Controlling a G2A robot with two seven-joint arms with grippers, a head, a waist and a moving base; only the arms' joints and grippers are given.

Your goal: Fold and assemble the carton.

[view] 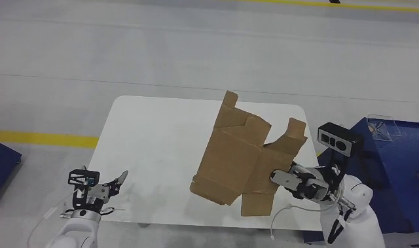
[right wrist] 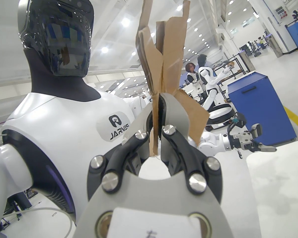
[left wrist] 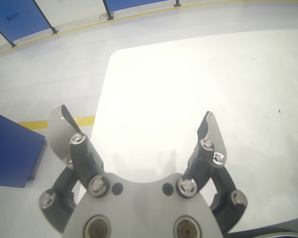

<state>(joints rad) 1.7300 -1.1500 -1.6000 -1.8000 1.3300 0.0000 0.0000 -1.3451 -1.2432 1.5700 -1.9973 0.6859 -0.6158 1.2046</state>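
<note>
A flattened brown carton (view: 239,158) is held up over the right half of the white table (view: 154,156), its flaps spreading toward the far side. My right gripper (view: 280,177) is shut on the carton's near right flap; in the right wrist view the cardboard (right wrist: 164,58) stands edge-on, pinched between the two fingers (right wrist: 171,110) of that gripper (right wrist: 157,105). My left gripper (view: 120,180) hovers at the table's near left corner, well apart from the carton. In the left wrist view the left gripper (left wrist: 136,120) is open, with bare tabletop between its fingers.
A blue cabinet (view: 386,166) stands just right of the table, with a clear plastic piece (view: 383,127) on top. Another blue panel (left wrist: 12,154) sits on the floor off the table's left edge. Yellow floor lines (view: 49,140) run past the table's left side.
</note>
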